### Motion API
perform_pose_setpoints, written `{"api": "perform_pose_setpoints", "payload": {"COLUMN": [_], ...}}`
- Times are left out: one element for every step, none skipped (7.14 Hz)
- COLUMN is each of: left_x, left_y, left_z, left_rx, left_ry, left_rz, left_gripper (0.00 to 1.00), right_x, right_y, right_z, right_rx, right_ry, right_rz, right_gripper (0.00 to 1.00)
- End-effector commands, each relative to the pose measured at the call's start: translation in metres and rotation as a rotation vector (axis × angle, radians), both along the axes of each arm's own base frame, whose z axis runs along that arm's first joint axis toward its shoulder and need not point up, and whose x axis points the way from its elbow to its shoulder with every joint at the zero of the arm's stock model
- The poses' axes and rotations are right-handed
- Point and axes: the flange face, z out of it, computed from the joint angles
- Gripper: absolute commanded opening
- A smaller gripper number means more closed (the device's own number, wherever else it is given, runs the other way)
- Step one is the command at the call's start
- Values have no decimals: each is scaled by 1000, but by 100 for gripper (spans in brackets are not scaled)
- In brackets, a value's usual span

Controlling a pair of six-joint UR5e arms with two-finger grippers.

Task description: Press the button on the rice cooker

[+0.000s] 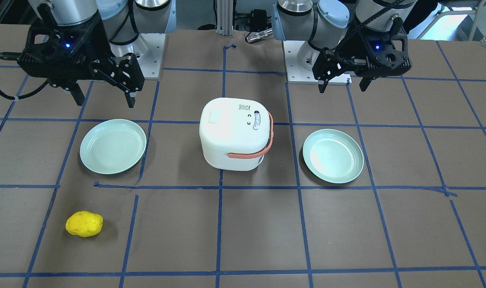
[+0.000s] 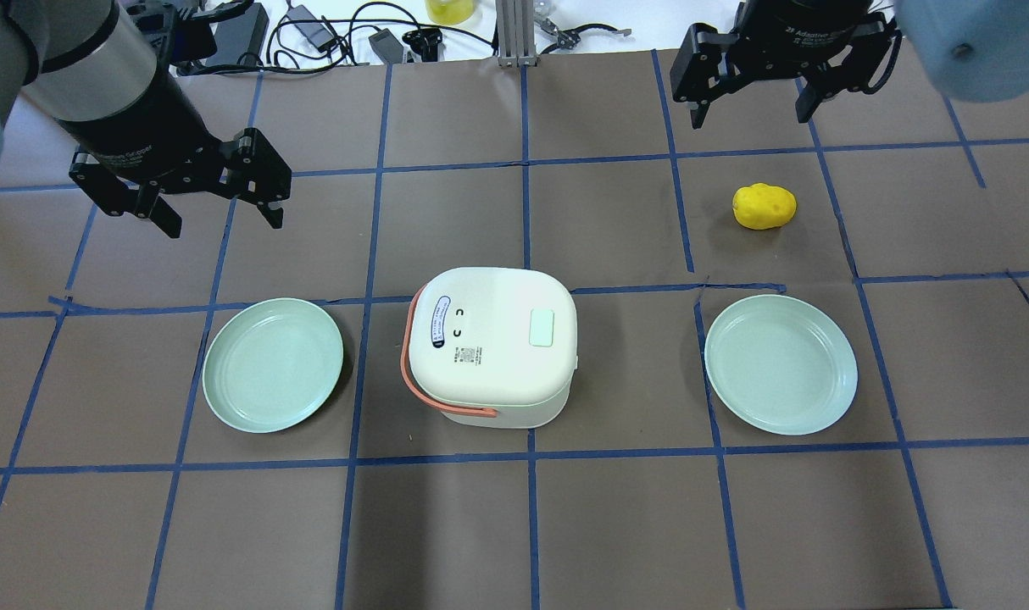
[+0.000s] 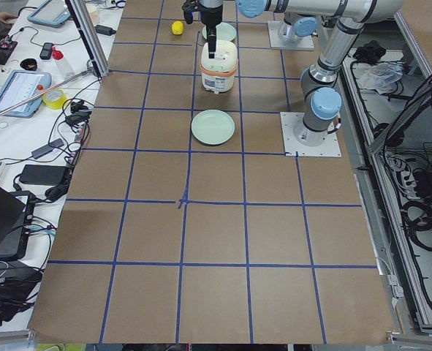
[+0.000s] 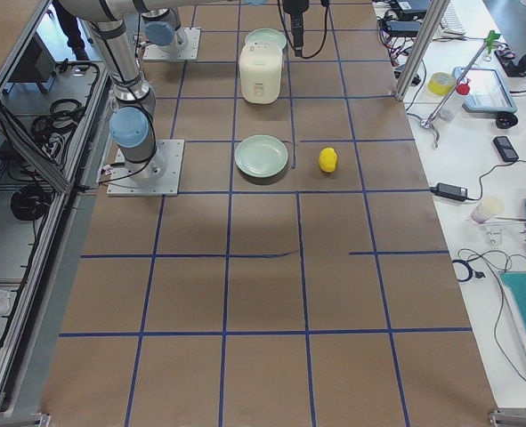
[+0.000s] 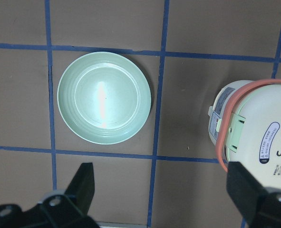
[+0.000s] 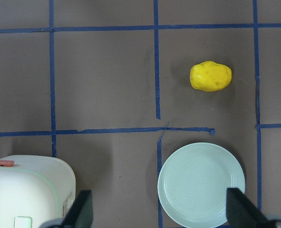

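Observation:
The rice cooker (image 2: 481, 373) is white with a coral-orange handle and stands mid-table with its lid shut. A pale green square button (image 2: 542, 326) sits on the lid. The cooker also shows in the front view (image 1: 235, 140), the left wrist view (image 5: 259, 137) and the right wrist view (image 6: 26, 190). My left gripper (image 2: 226, 222) hangs open and empty above the table, to the cooker's left and beyond it; it shows in the front view (image 1: 342, 89). My right gripper (image 2: 750, 119) is open and empty, high over the far right; it shows in the front view (image 1: 105, 103).
A mint-green plate (image 2: 273, 364) lies left of the cooker and another mint-green plate (image 2: 780, 364) lies right of it. A yellow lumpy fruit (image 2: 764, 206) lies beyond the right plate. Blue tape lines grid the brown table. Cables and devices lie past the far edge.

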Motion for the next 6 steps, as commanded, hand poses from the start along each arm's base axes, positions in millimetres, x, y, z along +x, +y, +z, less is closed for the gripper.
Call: {"api": "perform_pose_setpoints", "payload": {"left_x": [0,0,0,0,0,0], "left_y": [0,0,0,0,0,0], "left_z": [0,0,0,0,0,0], "left_rx": [0,0,0,0,0,0], "left_ry": [0,0,0,0,0,0], "left_rz": [0,-1,0,-1,-1,-1], "left_gripper": [100,100,100,100,100,100], "right_x": [0,0,1,5,10,31], "right_y": [0,0,1,4,6,14], "right_z": [0,0,0,-6,-11,-22], "right_rx": [1,3,3,15,31,45], "right_ry": [1,1,0,-4,-8,-17], "right_rz": [-2,0,-2,1,1,1], "right_gripper": [100,100,100,100,100,100]}}
